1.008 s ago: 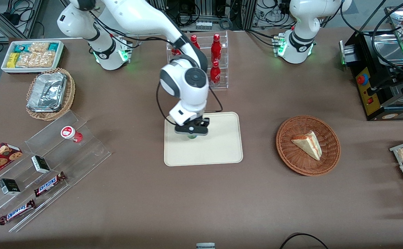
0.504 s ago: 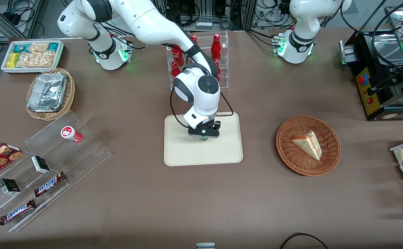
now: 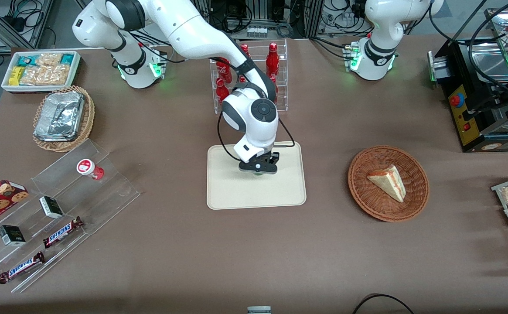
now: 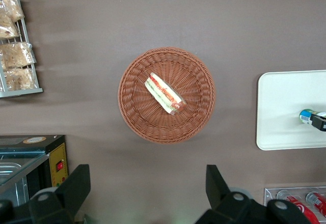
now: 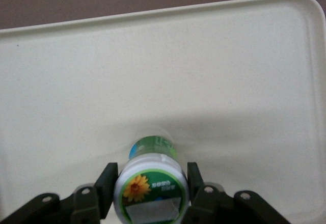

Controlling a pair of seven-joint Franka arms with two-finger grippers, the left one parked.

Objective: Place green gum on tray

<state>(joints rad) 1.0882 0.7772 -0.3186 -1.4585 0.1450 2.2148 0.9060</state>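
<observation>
The gripper clamps the green gum upright over the tray, its base apparently at the surface, so releasing too high or off-vertical could topple and roll it.

The green gum has a green body and a white lid printed with a green band and a yellow flower; a blue patch marks its label. The black gripper grips it over the plain cream-beige tray, on a brown table.
</observation>
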